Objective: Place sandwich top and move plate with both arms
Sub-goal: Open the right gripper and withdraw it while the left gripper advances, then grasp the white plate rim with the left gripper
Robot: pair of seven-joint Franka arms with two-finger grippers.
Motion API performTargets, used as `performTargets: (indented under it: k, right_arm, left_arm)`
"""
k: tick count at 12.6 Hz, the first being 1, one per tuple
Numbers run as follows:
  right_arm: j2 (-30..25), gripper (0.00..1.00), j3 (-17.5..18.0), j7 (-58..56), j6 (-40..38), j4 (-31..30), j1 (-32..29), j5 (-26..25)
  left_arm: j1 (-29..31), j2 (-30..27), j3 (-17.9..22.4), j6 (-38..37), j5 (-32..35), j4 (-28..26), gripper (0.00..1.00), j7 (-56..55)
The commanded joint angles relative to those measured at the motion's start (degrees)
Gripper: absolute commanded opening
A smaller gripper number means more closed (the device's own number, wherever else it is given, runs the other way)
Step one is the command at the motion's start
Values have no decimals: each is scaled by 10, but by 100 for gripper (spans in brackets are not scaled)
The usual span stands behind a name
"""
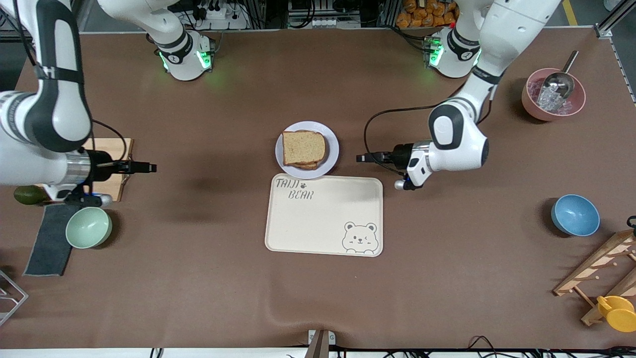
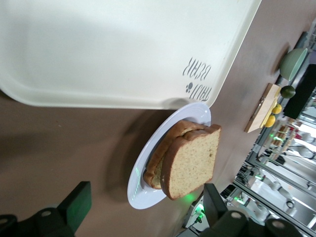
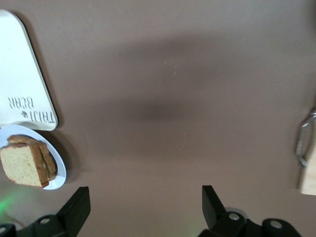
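The sandwich top (image 1: 303, 147) lies on another bread slice on the pale round plate (image 1: 332, 144), which sits just above the cream bear tray (image 1: 323, 223) in the front view. My left gripper (image 1: 360, 158) hangs open over bare table beside the plate, toward the left arm's end, pointing at it. In the left wrist view its gripper (image 2: 146, 197) frames the plate (image 2: 143, 195) and sandwich top (image 2: 195, 160). My right gripper (image 1: 149, 167) is open over the table near a wooden board, well apart from the plate. The right wrist view shows that gripper (image 3: 144, 195) over bare table, with the plate (image 3: 60, 175) off to one side.
A wooden board (image 1: 119, 149), avocado (image 1: 27, 195), grey cloth (image 1: 47, 241) and green bowl (image 1: 88, 227) crowd the right arm's end. At the left arm's end are a pink bowl with scoop (image 1: 553, 94), a blue bowl (image 1: 575, 215) and a wooden rack (image 1: 603, 268).
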Motion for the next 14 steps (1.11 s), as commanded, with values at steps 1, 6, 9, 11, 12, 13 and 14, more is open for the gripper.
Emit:
performTargets:
  k: [1, 6, 9, 11, 12, 13, 14]
  right_arm:
    - [3, 100, 6, -52, -24, 54, -41, -33]
    - [0, 100, 123, -120, -9, 89, -182, -124]
    - [-40, 100, 211, -109, -15, 101, -251, -143]
    - [-83, 100, 250, 30, -32, 98, -254, -147]
    - [-101, 100, 270, 73, -35, 98, -254, -172]
    - [-116, 100, 284, 92, -37, 97, -252, -192]
    - [-129, 100, 285, 100, -38, 94, -250, -193]
  left_arm:
    - [-1, 17, -2, 10, -114, -39, 100, 142]
    - [-16, 37, -4, 10, -209, -56, 100, 266]
    - [-15, 52, -25, 7, -264, -55, 96, 346]
    - [-14, 73, -26, -4, -276, -52, 86, 396]
    - [-10, 81, -26, -18, -276, -52, 82, 415]
    - [-7, 87, -26, -41, -276, -53, 77, 433]
    - [-5, 88, -26, -59, -276, -54, 70, 447]
